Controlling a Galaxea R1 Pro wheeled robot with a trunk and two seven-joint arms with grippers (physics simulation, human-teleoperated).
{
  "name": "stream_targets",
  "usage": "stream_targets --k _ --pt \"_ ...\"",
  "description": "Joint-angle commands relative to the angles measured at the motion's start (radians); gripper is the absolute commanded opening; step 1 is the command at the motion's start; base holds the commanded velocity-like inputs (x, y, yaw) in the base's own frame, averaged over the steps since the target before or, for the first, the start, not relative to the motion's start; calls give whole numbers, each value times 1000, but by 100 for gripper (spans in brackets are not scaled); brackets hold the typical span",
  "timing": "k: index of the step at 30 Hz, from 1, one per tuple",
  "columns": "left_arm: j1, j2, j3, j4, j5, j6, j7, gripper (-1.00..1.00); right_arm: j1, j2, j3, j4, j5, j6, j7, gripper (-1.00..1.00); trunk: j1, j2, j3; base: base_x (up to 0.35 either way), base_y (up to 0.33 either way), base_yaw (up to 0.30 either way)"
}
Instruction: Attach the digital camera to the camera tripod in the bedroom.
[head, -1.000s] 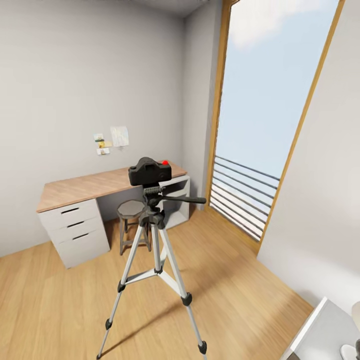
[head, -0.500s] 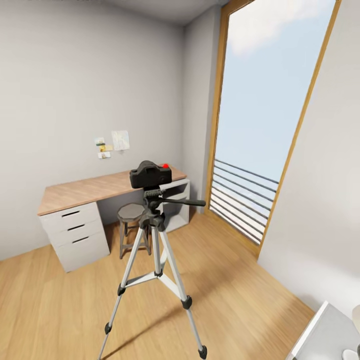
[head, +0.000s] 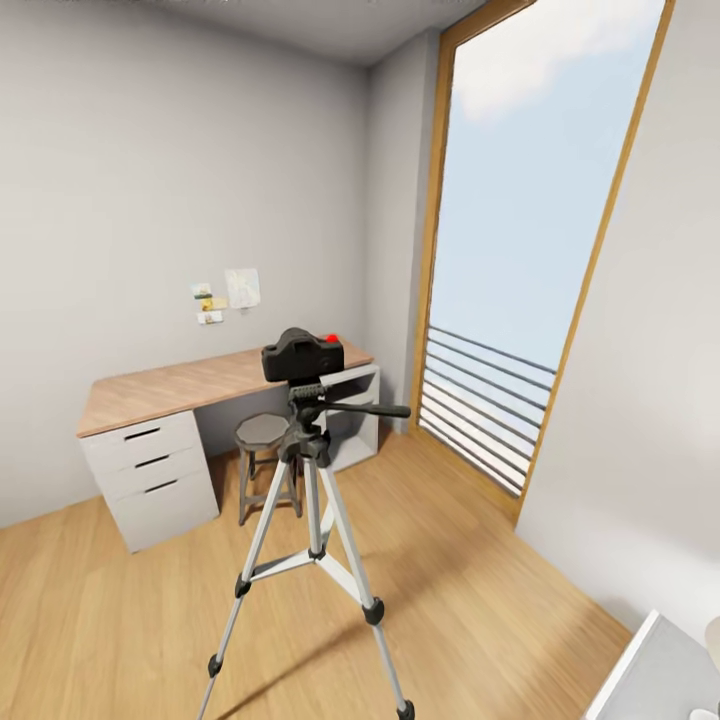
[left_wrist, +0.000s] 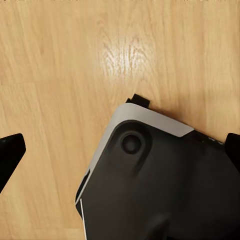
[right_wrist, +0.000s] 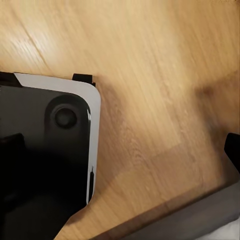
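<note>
The black digital camera, red button on top, sits upright on the head of the camera tripod, which stands on the wood floor in the middle of the bedroom. The tripod's black pan handle points right. In the left wrist view, my left gripper hangs open over the floor and my own dark base, its fingertips far apart. The right wrist view shows my right gripper open the same way, with one fingertip at the frame's edge. Neither gripper holds anything.
A wood-topped grey desk with drawers lines the back wall, a round grey stool in front of it. The tall wood-framed window with railing bars is at the right. A pale furniture corner sits at bottom right.
The whole head view has shifted: the room now looks slightly farther off and lower in the frame. The camera stays on the tripod, unmoved.
</note>
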Motion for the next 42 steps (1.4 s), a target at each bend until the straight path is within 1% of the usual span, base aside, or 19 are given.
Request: stream_targets --k 1,8,12,23,26,30,33,35,36,42 --pt "-2 1 -9 -8 9 -8 3 100 -2 0 7 3 -5 -6 2 100 1 -2 0 0 0 0" --pt "-2 -2 -10 -39 9 -8 0 100 -2 1 6 4 -6 -6 2 100 1 -2 11 0 0 0" --pt "-2 -2 -10 -44 9 -8 0 100 -2 3 6 4 -13 -6 3 100 1 -2 17 0 0 0" --pt "-2 -3 -10 -42 9 -3 -1 100 0 5 4 4 -17 -6 4 100 1 -2 35 0 0 0" --pt "-2 -3 -11 -40 9 -2 -2 100 16 6 2 4 -18 -9 4 100 1 -2 39 0 0 -32" --pt "-2 -3 -11 -41 9 -3 -2 100 44 6 -2 4 -19 -39 4 100 1 -2 46 0 0 -58" --pt "-2 -3 -11 -42 9 -3 -2 100 54 7 -4 4 -35 -68 4 100 1 -2 50 0 0 -67" --pt "-2 -3 -11 -44 9 -1 -3 100 58 6 -5 4 -56 -78 5 100 1 -2 52 0 0 -41" --pt "-2 -4 -12 -45 9 2 -3 100 60 6 -6 4 -74 -83 5 100 1 -2 53 0 0 -19" --pt "-2 -3 -15 -47 9 6 -3 100 61 6 -5 4 -89 -86 5 100 1 -2 54 0 0 -9"
